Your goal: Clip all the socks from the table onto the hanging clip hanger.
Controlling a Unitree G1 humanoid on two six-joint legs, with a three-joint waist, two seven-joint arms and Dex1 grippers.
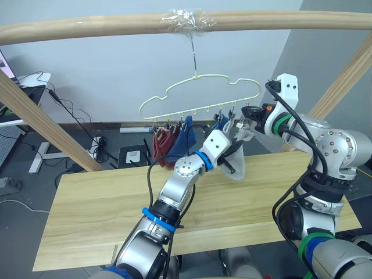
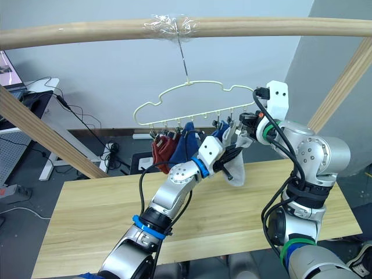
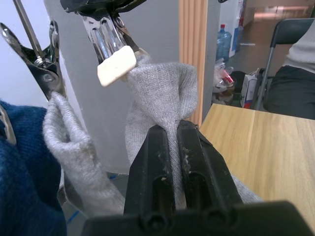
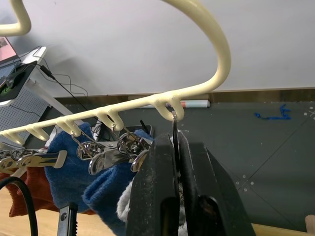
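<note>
Left wrist view puts our left gripper [image 3: 179, 162] clamped on a fold of a light grey sock [image 3: 165, 93], its cuff raised to an end clip [image 3: 110, 46] of the clip hanger [image 1: 200, 96]. From the head camera, that sock hangs at about 3 o'clock of the hanger's clip row, with a second grey sock [image 3: 69, 142] just beside it, blue socks [image 1: 183, 139] near the middle and rust red socks [image 1: 163, 142] toward 9 o'clock.

We judge the sock light, soft and floppy, apt to slump or slide out of a shallow bite. It is best held by a doubled fold near the cuff, as now, so a firm edge meets the clip.

Our right gripper [image 4: 174, 162] is shut on the handles of the clip under the hanger's end loop, which should steady a hanger that would otherwise swing on its hook [image 1: 193, 55].

Room is tight at the clips, both grippers close together. Below, the tabletop [image 1: 93, 209] lies wide with free space toward 6 o'clock, while slanting wooden poles [image 1: 40, 125] bound the sides.
</note>
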